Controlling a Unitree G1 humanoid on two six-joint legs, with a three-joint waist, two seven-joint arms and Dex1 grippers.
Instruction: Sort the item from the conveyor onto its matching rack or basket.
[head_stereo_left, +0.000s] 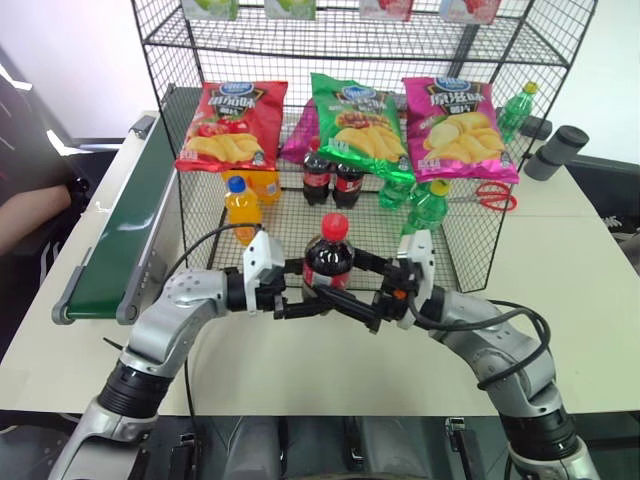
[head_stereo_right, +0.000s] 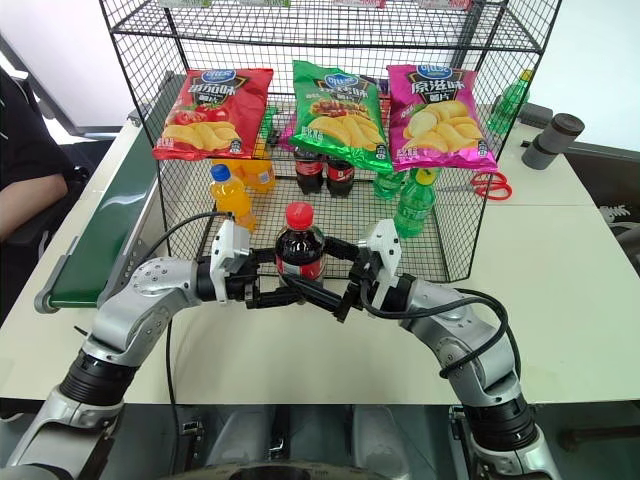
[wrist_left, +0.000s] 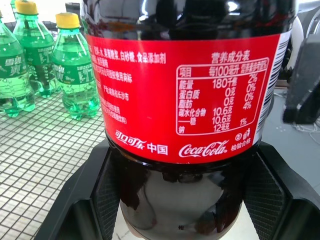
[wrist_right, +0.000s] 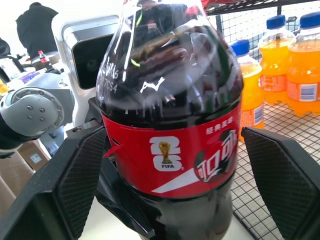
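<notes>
Left eye view: my left hand (head_stereo_left: 296, 303) is clamped on the cola bottle (head_stereo_left: 328, 262), right hand (head_stereo_left: 352, 308) spread around it, seemingly not touching, just before the rack (head_stereo_left: 470, 245) front edge.

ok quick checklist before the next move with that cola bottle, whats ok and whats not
1. Left gripper shut on the cola bottle: ok; in the left wrist view its fingers press both sides.
2. Right gripper around the bottle: ok for position; in the right wrist view its fingers stand apart from the bottle, so no grip yet.
3. Bottle upright, red cap on top: ok.
4. Matching spot in the rack: ok; two cola bottles stand on the mesh floor.
5. Clear way into the rack: cannot tell; crisp bags hang across its front.
6. Conveyor: nothing seen on the visible stretch, ok.
</notes>
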